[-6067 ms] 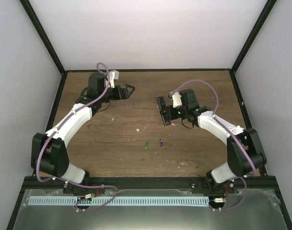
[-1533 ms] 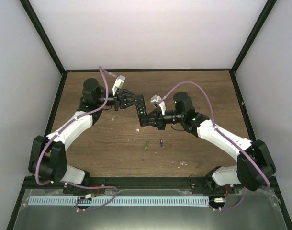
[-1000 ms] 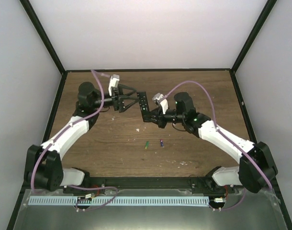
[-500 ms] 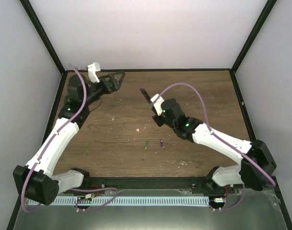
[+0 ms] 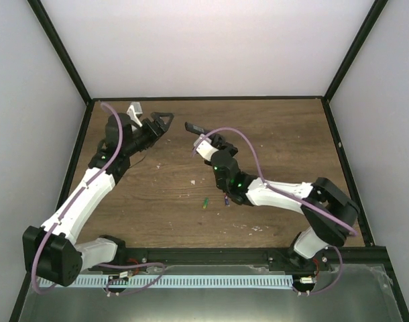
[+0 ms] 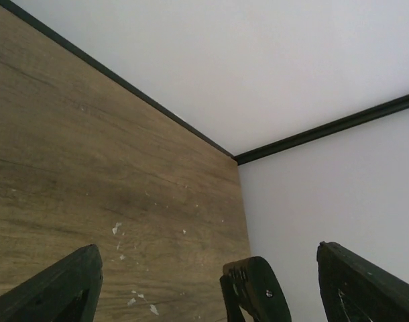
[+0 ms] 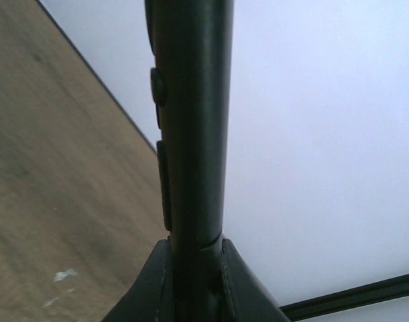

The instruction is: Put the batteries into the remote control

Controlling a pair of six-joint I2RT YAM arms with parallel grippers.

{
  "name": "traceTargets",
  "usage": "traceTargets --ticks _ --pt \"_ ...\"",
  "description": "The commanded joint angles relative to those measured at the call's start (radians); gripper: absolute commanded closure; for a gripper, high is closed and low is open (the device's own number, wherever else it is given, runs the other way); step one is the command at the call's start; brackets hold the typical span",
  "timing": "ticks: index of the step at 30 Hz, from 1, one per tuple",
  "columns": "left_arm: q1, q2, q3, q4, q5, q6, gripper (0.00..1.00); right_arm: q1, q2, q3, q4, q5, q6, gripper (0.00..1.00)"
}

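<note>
My right gripper (image 5: 210,137) is shut on the remote control (image 5: 193,127), a slim black bar held above the table's back middle with its free end pointing left. In the right wrist view the remote control (image 7: 191,121) rises straight up from my right gripper (image 7: 194,248), small buttons along its left side. My left gripper (image 5: 165,119) stands open just left of that free end, holding nothing. In the left wrist view my left gripper (image 6: 206,268) frames a rounded black end piece (image 6: 255,292). The green battery (image 5: 204,202) and purple battery (image 5: 226,200) lie on the table.
The right arm's forearm (image 5: 271,191) hangs low just right of the purple battery. White flecks (image 5: 193,181) dot the wooden table (image 5: 157,201). A black frame (image 5: 208,98) and white walls close the back and both sides.
My right arm has lifted and turned the remote so its free end points left. My left gripper has risen slightly, jaws still open.
</note>
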Motion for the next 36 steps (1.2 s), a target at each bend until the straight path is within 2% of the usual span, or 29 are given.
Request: traceTargets --ticks 1,11,19,25,32,36 --pt "-0.009 -0.043 -0.031 0.069 -0.031 -0.099 0.14 0.025 0.069 -0.009 0.324 0.092 -0.252 0.99" --pt "-0.063 -0.006 -0.004 0.059 -0.047 -0.113 0.16 0.048 0.163 0.000 0.480 0.066 -0.381 0.99" --pt "-0.075 0.008 0.009 0.032 -0.054 -0.109 0.18 0.053 0.177 0.011 0.518 0.058 -0.409 0.99" --pt "-0.086 0.047 0.015 0.064 0.006 -0.126 0.36 0.067 0.218 0.025 0.581 0.058 -0.456 0.99" --pt "-0.093 0.056 -0.006 0.092 0.014 -0.147 0.42 0.067 0.252 0.045 0.671 0.067 -0.513 0.99" --pt "-0.093 0.057 -0.007 0.109 0.020 -0.152 0.51 0.068 0.271 0.048 0.713 0.069 -0.538 0.99"
